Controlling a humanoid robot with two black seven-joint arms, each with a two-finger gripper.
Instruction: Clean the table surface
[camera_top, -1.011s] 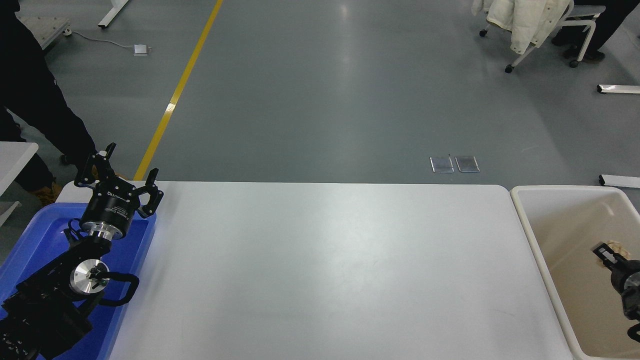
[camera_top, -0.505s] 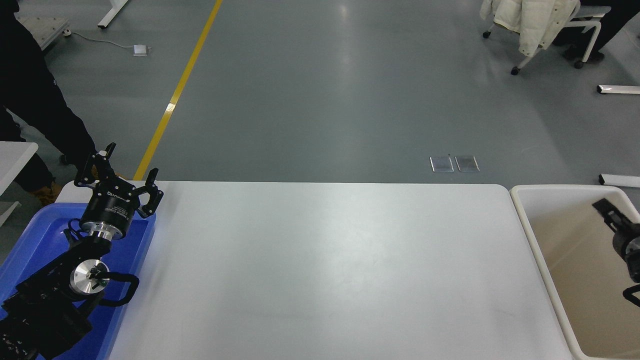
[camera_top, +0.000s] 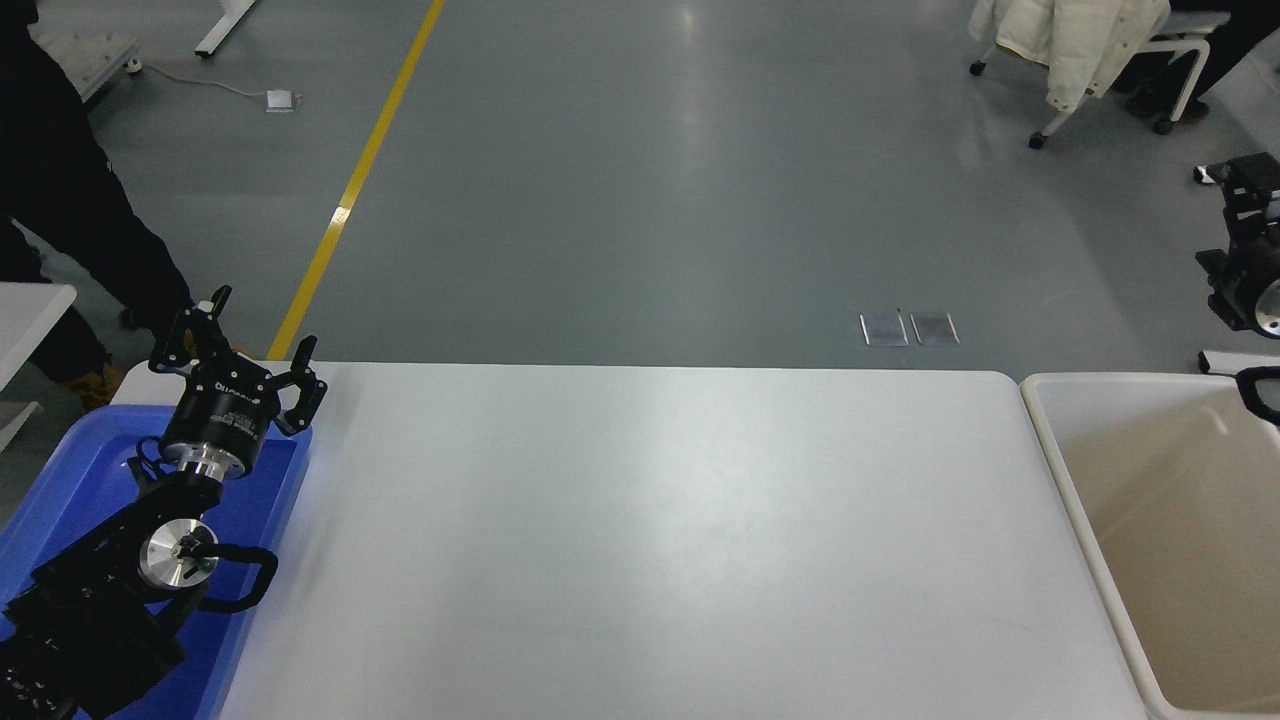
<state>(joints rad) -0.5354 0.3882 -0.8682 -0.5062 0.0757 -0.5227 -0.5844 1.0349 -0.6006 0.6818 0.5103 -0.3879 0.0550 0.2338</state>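
Note:
The white table surface (camera_top: 660, 540) fills the middle of the head view, and nothing lies on it. My left gripper (camera_top: 240, 345) is open and empty, parked over the far end of the blue tray (camera_top: 60, 480) at the table's left end. My right gripper (camera_top: 1245, 200) is at the picture's right edge, raised well above the beige bin (camera_top: 1050, 450) and partly cut off by the frame. I see nothing in it.
The beige bin stands against the table's right end; the part of its inside that shows holds nothing. A person in dark clothes (camera_top: 70, 190) stands at the far left. A wheeled chair draped with a white coat (camera_top: 1080, 40) is on the floor, far right.
My right gripper has risen out of the beige bin to well above its far rim. A pale crumpled thing beside its tip one second ago no longer shows. The left arm has not moved.

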